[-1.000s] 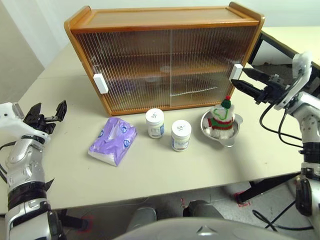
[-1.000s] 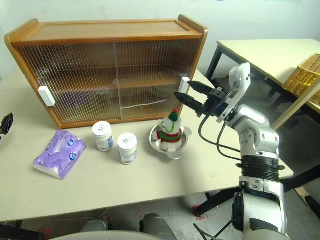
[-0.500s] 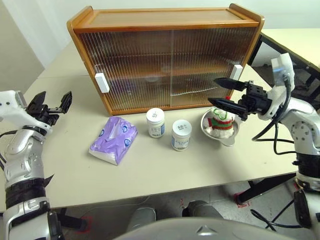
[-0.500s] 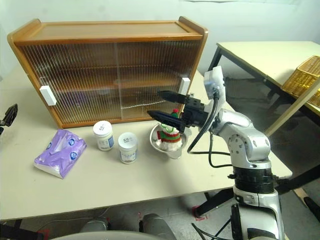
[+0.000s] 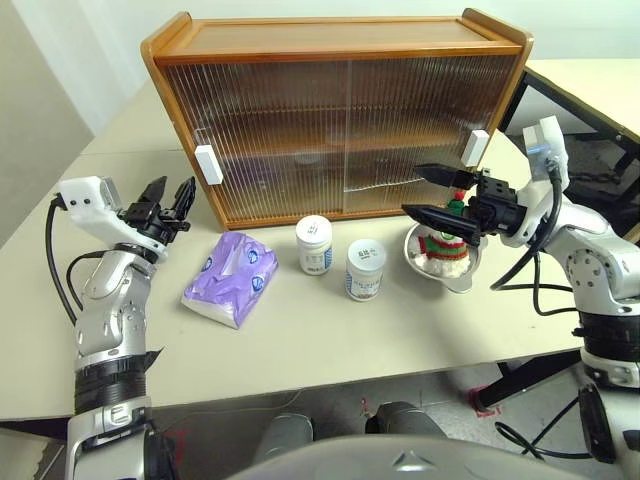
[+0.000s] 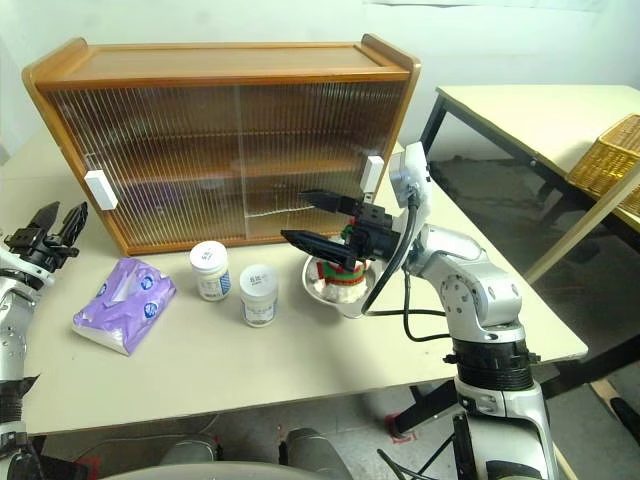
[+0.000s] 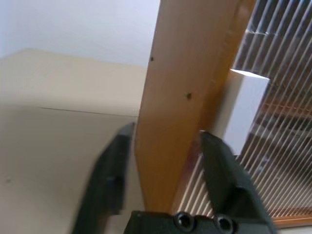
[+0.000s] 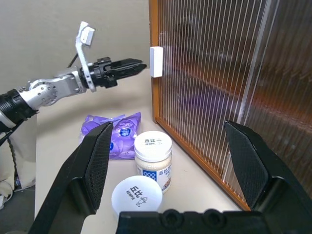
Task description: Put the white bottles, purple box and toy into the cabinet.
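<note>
The cabinet (image 5: 340, 110) stood shut at the back of the desk (image 5: 300, 340), with bare desk in front of the things. The left end effector (image 5: 170, 195), fingers partly spread and empty, hovered just beside the cabinet's left edge and white handle (image 5: 208, 165). The right end effector (image 5: 428, 192), spread wide and empty, hovered over the toy (image 5: 445, 240) in its bowl (image 5: 455, 272). Two bottles (image 5: 314, 245) and the purple box (image 5: 230, 278) lay between the two.

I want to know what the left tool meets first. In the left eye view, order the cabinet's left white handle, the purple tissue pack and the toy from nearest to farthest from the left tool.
1. Left white handle, on the cabinet door just beside the left tool.
2. Purple tissue pack, on the table in front of the cabinet's left end.
3. Toy, in the steel bowl far across, by the right tool.
</note>
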Tool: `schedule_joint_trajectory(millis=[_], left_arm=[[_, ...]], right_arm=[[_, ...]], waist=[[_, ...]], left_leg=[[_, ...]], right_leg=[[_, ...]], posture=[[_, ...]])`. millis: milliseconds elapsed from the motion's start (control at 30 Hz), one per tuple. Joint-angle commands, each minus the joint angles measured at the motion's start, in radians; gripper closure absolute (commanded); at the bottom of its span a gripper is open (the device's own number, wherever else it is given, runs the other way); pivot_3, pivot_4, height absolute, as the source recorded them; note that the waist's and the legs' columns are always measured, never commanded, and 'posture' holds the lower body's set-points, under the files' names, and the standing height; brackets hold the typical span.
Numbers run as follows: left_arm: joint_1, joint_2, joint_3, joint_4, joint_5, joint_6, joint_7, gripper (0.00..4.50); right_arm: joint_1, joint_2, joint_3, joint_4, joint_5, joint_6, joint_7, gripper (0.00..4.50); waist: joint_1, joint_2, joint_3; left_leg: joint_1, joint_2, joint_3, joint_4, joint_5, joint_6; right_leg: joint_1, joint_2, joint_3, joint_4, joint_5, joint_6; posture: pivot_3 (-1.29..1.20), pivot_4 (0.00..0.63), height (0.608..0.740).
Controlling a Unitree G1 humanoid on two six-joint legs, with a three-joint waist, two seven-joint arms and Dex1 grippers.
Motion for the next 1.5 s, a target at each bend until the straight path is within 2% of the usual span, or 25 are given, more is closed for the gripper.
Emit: schedule_joint_trajectory(millis=[33,100,167,833,1233,1500], left_arm=[[-0.014,-0.012,-0.022,0.005,0.019,-0.004,0.01,3.13],[-0.021,-0.012,-0.022,0.019,0.018,-0.009,0.007,3.94],[-0.03,-0.008,-0.023,0.035,0.018,-0.014,0.0,4.47],[-0.072,-0.017,-0.07,0.064,0.03,-0.037,-0.059,4.47],[-0.057,-0.039,-0.064,-0.018,0.003,-0.039,-0.068,4.47],[-0.097,-0.03,-0.083,0.028,0.01,-0.033,-0.075,4.47]], right_arm=[[-0.005,0.002,0.017,-0.027,-0.001,0.013,-0.022,0.0],[-0.011,-0.002,0.015,-0.032,0.008,0.023,-0.028,0.0],[-0.019,-0.003,0.013,-0.034,0.014,0.032,-0.035,0.0],[-0.014,0.009,0.013,-0.003,-0.001,0.016,-0.034,0.0],[-0.003,0.005,0.016,0.022,-0.014,-0.008,-0.012,0.0],[-0.004,0.007,0.016,0.033,-0.021,-0.02,-0.003,0.0]], waist=[[0.001,0.0,0.0],[0.001,0.0,0.0],[0.002,0.0,0.0],[0.001,0.0,0.0],[0.003,0.0,0.0],[0.003,0.0,0.0]], left_leg=[[0.0,0.0,0.0,0.0,0.0,0.0],[0.0,0.0,0.0,0.0,0.0,0.0],[0.0,0.0,0.0,0.0,0.0,0.0],[-0.001,0.0,0.0,0.003,0.0,0.0],[-0.003,0.0,-0.001,0.01,-0.005,-0.005],[-0.003,0.0,-0.001,0.01,-0.005,-0.005]], right_leg=[[0.0,0.0,0.0,0.0,0.0,0.0],[0.0,0.0,0.0,0.0,0.0,0.0],[0.0,0.0,0.0,0.0,0.0,0.0],[0.0,0.0,0.001,0.0,0.001,0.001],[0.0,0.0,0.001,0.0,0.001,0.001],[0.0,0.0,0.003,0.0,0.001,0.001]], posture=[[-0.02,0.0,0.74],[-0.02,0.0,0.74],[-0.02,0.0,0.74],[-0.04,0.0,0.74],[-0.03,0.0,0.74],[-0.04,0.0,0.74]])
